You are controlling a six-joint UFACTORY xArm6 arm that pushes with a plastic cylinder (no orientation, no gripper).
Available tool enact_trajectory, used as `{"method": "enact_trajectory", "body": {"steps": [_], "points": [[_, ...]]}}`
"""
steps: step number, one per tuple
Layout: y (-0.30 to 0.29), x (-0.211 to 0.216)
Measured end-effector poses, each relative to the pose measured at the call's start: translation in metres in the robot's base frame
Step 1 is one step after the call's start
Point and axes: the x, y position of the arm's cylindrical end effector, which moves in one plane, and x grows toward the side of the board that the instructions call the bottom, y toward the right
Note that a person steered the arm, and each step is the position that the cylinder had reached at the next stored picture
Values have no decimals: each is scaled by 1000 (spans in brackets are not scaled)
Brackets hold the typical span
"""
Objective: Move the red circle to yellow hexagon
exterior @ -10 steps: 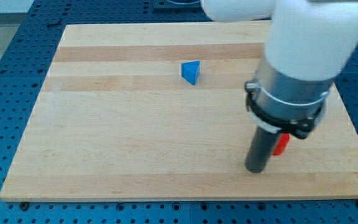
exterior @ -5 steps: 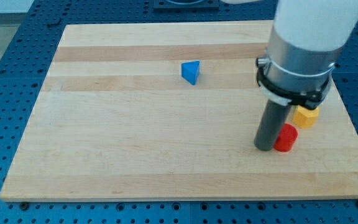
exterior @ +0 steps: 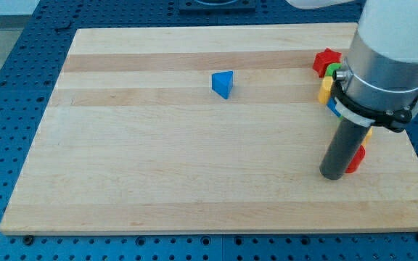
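Landmark: the dark rod's lower end, my tip [exterior: 334,175], resting on the light wooden board [exterior: 158,159] near the board's lower right part. The rod carries no jaws and holds nothing; it only presses sideways against a block.

Red circle block [exterior: 355,159]: touching the rod on the view's right side of my tip, mostly hidden behind the rod, only a red sliver showing. Shape cannot be confirmed from what shows.

Yellow hexagon block [exterior: 367,133]: only a thin yellow-orange edge is visible just above the red circle block, up and to the right of my tip, under the arm's black collar. Whether the two blocks touch cannot be told.

Further up from my tip, at the left edge of the white and grey arm body [exterior: 387,58], a cluster partly covered by the arm: a blue block [exterior: 332,107], shape unclear; above it a yellow block [exterior: 326,88]; a green block [exterior: 334,70]; and at the top a red block [exterior: 325,59] with an irregular outline.

Well apart, up and far to the view's left of my tip: a blue triangular block [exterior: 223,83], alone on the board.

Around the board: blue perforated table [exterior: 6,87]
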Motion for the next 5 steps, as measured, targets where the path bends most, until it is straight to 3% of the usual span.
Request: {"method": "enact_trajectory", "body": {"steps": [3,5], "points": [[11,2],[-108,-1]]}}
